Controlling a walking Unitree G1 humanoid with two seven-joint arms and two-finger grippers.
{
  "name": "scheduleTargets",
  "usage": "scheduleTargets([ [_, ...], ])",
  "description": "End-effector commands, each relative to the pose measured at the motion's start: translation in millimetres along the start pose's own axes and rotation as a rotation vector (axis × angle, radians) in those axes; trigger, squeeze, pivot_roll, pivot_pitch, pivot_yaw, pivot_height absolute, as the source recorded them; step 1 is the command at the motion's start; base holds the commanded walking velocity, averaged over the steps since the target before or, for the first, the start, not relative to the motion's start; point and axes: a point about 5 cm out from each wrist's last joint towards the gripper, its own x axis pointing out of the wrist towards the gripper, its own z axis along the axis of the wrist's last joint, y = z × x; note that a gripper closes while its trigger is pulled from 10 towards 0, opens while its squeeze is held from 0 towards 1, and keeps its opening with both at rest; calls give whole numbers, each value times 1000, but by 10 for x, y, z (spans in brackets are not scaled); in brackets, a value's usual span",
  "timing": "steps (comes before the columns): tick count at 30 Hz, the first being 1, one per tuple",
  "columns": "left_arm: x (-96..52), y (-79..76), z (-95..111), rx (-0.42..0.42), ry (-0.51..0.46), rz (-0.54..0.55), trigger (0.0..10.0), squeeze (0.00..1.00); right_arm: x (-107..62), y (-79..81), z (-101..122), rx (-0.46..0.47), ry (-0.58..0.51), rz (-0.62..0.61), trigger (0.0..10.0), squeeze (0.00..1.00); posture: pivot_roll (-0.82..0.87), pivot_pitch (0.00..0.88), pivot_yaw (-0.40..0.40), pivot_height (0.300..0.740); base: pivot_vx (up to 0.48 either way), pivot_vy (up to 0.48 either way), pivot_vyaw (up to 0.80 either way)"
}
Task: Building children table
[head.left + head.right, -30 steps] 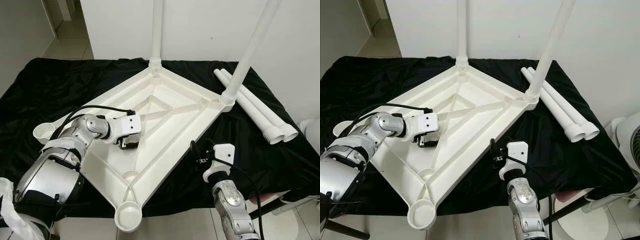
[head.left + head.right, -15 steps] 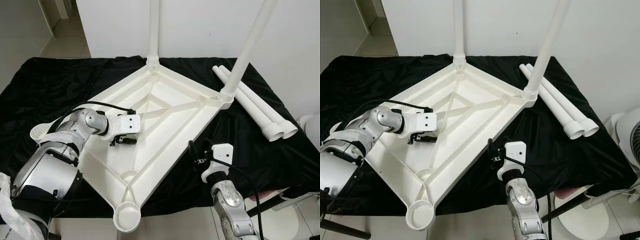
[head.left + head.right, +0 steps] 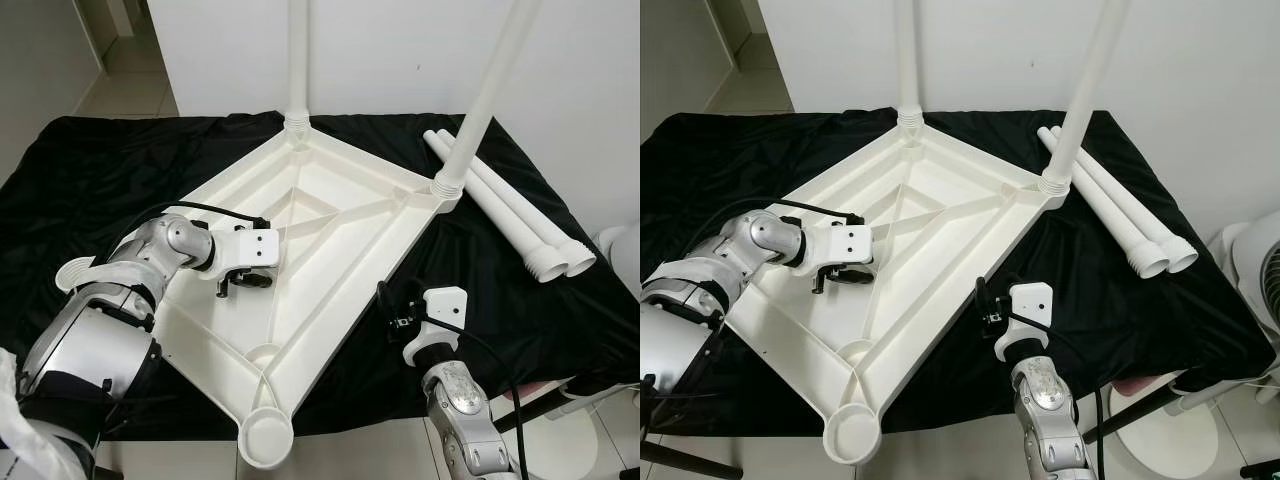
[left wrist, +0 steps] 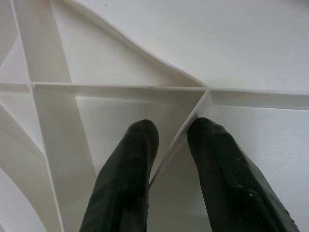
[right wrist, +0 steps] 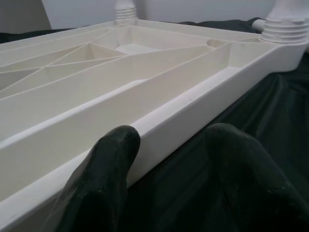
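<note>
Left eye view: bench (image 3: pixel 90 180), covered by a black cloth, carrying all parts listed below.

Item 1. Tabletop (image 3: pixel 330 215), white plastic, lying upside down across the middle of the bench, its ribbed underside facing up. One corner points toward the wall, one toward the robot. Round sockets sit at the corners; the near socket (image 3: pixel 266 437) and the left socket (image 3: pixel 77 272) hold no leg.

Item 2. Two legs already fitted, standing upright: far leg (image 3: pixel 298 60) at the corner by the wall, right leg (image 3: pixel 487 90) at the right corner, leaning slightly.

Item 3. Two loose legs (image 3: pixel 505 215), white tubes, lying side by side and touching on the cloth to the right of the tabletop, threaded ends toward the robot.

Item 4. Left tool (image 3: pixel 243 282), reaching in over the left part of the tabletop underside. In the left wrist view its two black fingers (image 4: pixel 128 183) stand a little apart, one on each side of a thin upright rib (image 4: pixel 181 137), near where ribs meet. Whether they press on the rib cannot be told.

Item 5. Right tool (image 3: pixel 392 303), just beside the near right edge of the tabletop, over the cloth. In the right wrist view its fingers (image 5: pixel 104 181) are spread wide, one fingertip in front of the tabletop's outer rim (image 5: pixel 193 104), the other over the cloth; nothing is held.
</note>
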Motion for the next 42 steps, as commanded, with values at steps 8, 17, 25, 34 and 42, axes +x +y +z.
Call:
scheduleTargets([
  [8, 43, -247, -233, -223, -32, -96, 0, 0, -38, 91, -168, 9, 93, 44, 10000, 0, -47, 122, -8, 740, 0, 0, 0],
  [17, 12, -210, -187, -206, -64, -107, 0, 0, -45, 91, -171, 11, 93, 37, 10000, 0, -58, 108, 3, 740, 0, 0, 0],
  [25, 13, -99, 7, -193, -225, 3, 5725, 0, -3, 36, -78, 44, 22, -12, 10000, 0, -53, 100, 0, 740, 0, 0, 0],
  [34, 83, -174, 216, -180, -388, -8, 10000, 1000, 145, -123, 117, 70, -76, -78, 10000, 0, -26, 98, -33, 740, 0, 0, 0],
  [42, -17, -27, 512, -282, -606, 145, 10000, 0, 296, -410, 159, 9, -56, -211, 10000, 0, -14, 92, -47, 740, 0, 0, 0],
])
